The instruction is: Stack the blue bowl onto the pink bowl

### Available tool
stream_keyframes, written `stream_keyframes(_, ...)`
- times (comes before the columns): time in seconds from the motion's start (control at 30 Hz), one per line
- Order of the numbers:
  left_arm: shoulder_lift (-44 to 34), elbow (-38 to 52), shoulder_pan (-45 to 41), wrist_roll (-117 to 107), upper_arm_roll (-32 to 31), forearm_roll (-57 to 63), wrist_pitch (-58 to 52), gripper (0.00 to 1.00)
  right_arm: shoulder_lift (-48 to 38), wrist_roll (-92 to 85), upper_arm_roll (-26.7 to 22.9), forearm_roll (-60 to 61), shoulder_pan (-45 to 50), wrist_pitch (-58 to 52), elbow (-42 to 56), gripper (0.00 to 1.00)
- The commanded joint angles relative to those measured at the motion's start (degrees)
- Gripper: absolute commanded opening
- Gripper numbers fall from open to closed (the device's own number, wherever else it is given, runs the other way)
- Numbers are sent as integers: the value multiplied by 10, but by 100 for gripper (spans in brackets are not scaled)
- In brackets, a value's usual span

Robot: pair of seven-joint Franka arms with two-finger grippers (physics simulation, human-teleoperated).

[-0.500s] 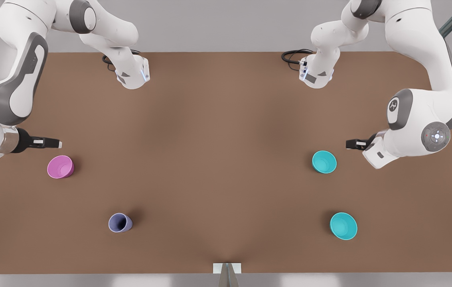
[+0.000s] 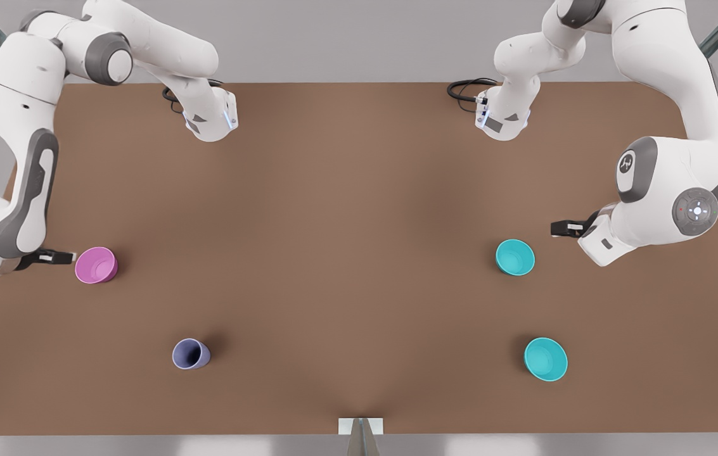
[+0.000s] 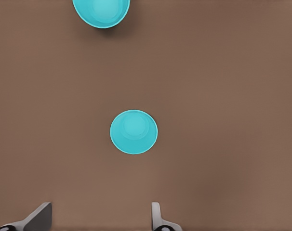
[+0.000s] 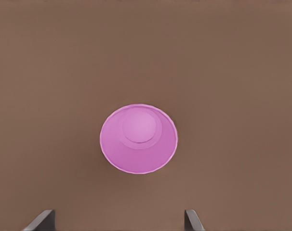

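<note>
a simulated robot lab bench: two white arms [image 2: 29, 158] mounted over a bare brown table [image 2: 346, 240].

My right hand [image 2: 70, 256] has swung down toward the pink bowl [image 2: 96, 265], and now sits just beside its rim; half a second ago it was up and off to one side of it. In my right wrist view that bowl [image 4: 139, 138] lies straight ahead of my spread fingers [image 4: 192, 220]. That arm's elbow has folded too. My left hand [image 2: 555, 228] has barely crept, a touch higher and farther out from the blue bowl [image 2: 514, 257].
</note>
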Motion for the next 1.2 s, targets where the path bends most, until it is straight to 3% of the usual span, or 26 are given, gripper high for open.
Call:
stream_keyframes(0.0,0,0,0,-5,1,1,2,100,3,-196,0,27,-13,183,-24,100)
stream_keyframes(0.23,0,1,5,-5,0,2,12,100,5,-196,3,95,-45,219,-153,100)
stream_keyframes(0.9,0,-1,5,-5,0,1,19,100,94,-190,2,113,-56,222,-110,100)
stream_keyframes(1.0,0,-2,5,-5,0,1,19,100,94,-207,2,113,-56,216,-111,35)
stream_keyframes(1.07,0,-2,5,-5,0,1,19,100,93,-216,3,113,-56,215,-109,23)
stream_keyframes(1.17,1,-2,5,-5,1,1,20,100,91,-226,3,114,-56,198,-105,21)
